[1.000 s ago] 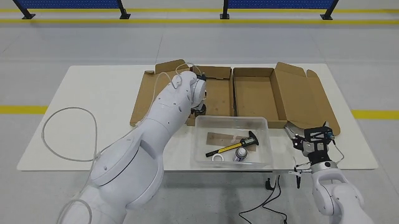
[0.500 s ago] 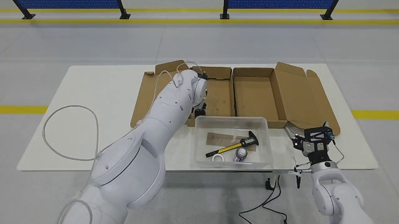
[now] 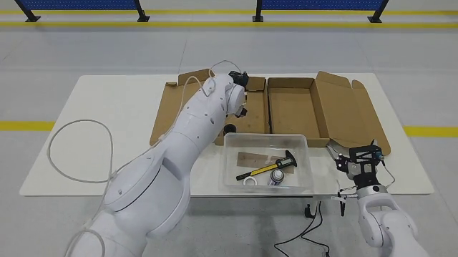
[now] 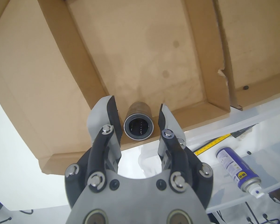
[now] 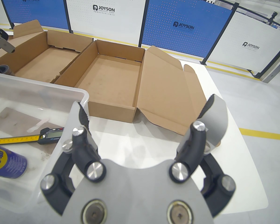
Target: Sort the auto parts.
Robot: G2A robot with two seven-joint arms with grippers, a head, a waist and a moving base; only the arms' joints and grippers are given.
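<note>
Metal cylinder [image 4: 138, 123]: short, hollow, dull grey-brown body. Bright ring round the open end, dark bore with small glints inside. Standing on its end on floor of left cardboard box [image 4: 130, 47], against the wall nearest clear bin [image 3: 266, 137], close to bin's far-left corner. Left pincer [image 4: 137, 108] above it, fingers apart, one either side; contact not visible. Right pincer [image 5: 147, 110] spread wide over near right edge of worktop [image 3: 107, 128], beside bin, gripping nothing. Versus 1.0 s ago: left wrist up and back toward far side of box, cylinder left in place and now clear of wrist in top view. Right arm unchanged.
</note>
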